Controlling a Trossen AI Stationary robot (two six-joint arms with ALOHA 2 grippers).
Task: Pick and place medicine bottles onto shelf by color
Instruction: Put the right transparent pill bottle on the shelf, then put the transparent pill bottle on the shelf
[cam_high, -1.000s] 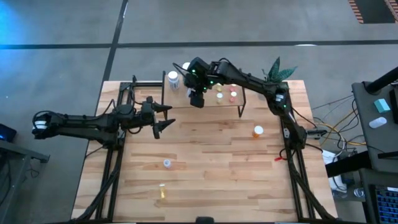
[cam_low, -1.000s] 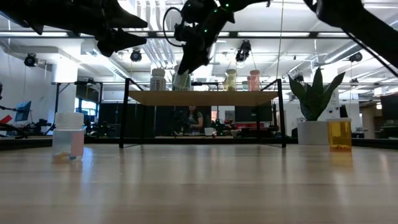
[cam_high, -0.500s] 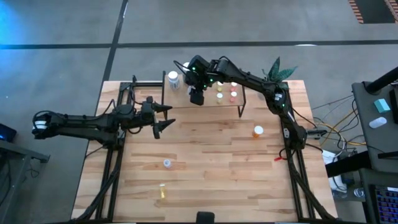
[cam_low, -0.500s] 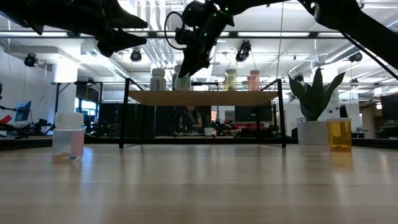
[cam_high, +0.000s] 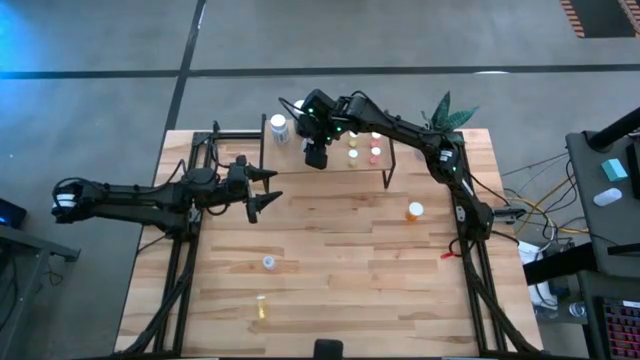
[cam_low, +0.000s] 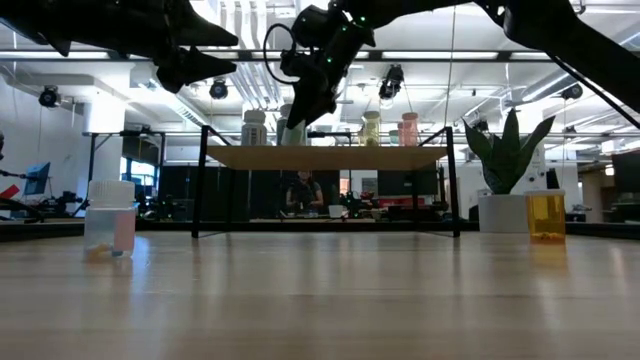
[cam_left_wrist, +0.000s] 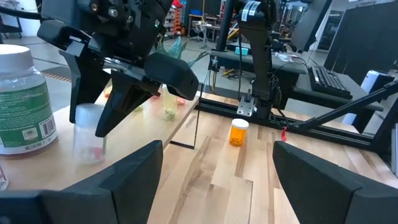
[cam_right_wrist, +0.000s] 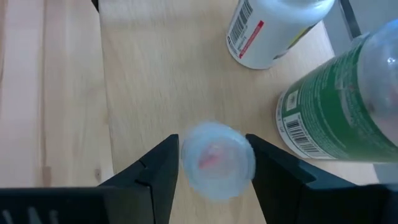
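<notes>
Clear pill bottle (cam_right_wrist: 217, 160), upright at the shelf's (cam_high: 340, 163) left end beside two larger bottles: my right gripper (cam_right_wrist: 211, 163) fingers straddle it, parted; I'd lift straight up, avoiding neighbours.

A small raised shelf (cam_low: 330, 157) with a light wood top and thin black legs is standing across the middle. Seven white-capped bottles are sitting on it: two large ones, a clear one (cam_low: 291, 130) at the right gripper (cam_low: 303, 108), two yellowish ones (cam_low: 371, 128) and two pinkish ones (cam_low: 408, 129). A clear white-capped bottle (cam_low: 110, 218) and an amber bottle (cam_low: 546, 215) are resting on the wooden tabletop (cam_low: 320, 300).
</notes>
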